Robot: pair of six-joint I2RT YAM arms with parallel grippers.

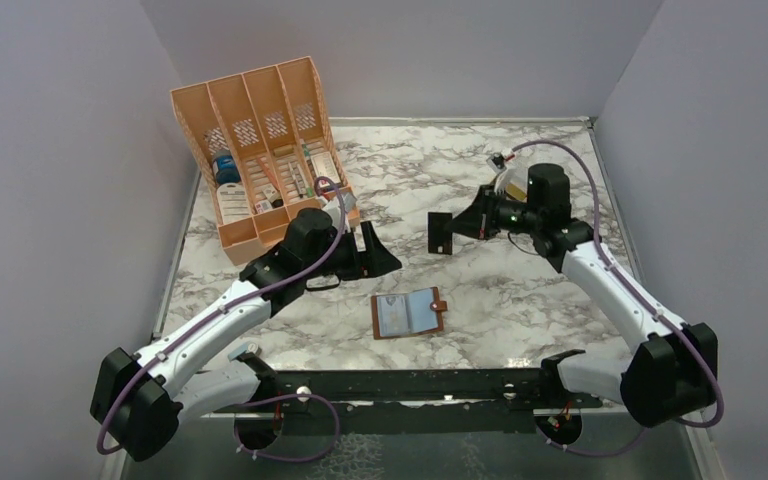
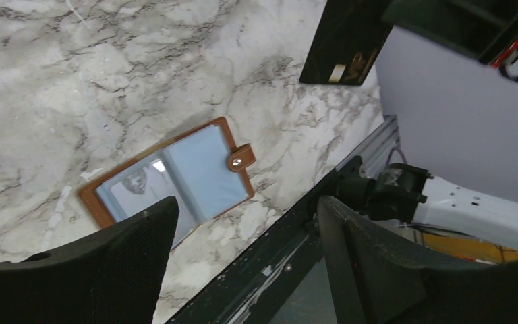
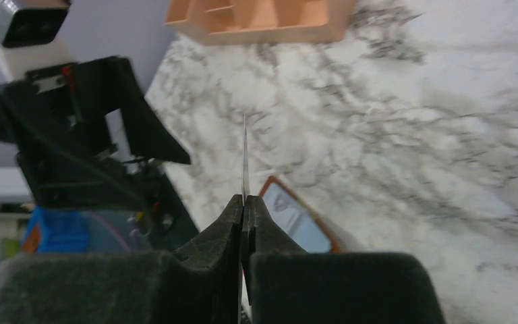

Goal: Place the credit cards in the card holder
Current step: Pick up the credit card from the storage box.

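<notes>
**Credit card clamped edge-on, well apart from the open card holder**

One dark-faced credit card [image 1: 441, 233] is held off the surface [image 1: 520, 300] by the right jaws, which are pressed together on one of its edges. From the right wrist it is seen edge-on, as a thin pale line rising between black, foam-textured pads [image 3: 209, 250].

The card holder [image 1: 407, 314] is laid flat and open near the dark front rail [image 1: 410, 382], between the left arm [image 1: 220, 320] and the right arm [image 1: 610, 280]. A brown leather border is seen framing its clear bluish sleeves, and a snap tab [image 2: 241, 159] is folded over the right-hand edge. Bare grey-veined marble pattern is shown on every side of the holder.

The left jaws are spread wide with nothing between them. They are placed beyond the holder, just beside the near corner of the orange slotted organiser [image 1: 260, 150]. That organiser is set at the far left, close to the wall, with small boxes and bottles in its compartments. The surface is enclosed on three sides by plain grey walls [image 1: 60, 150].
</notes>
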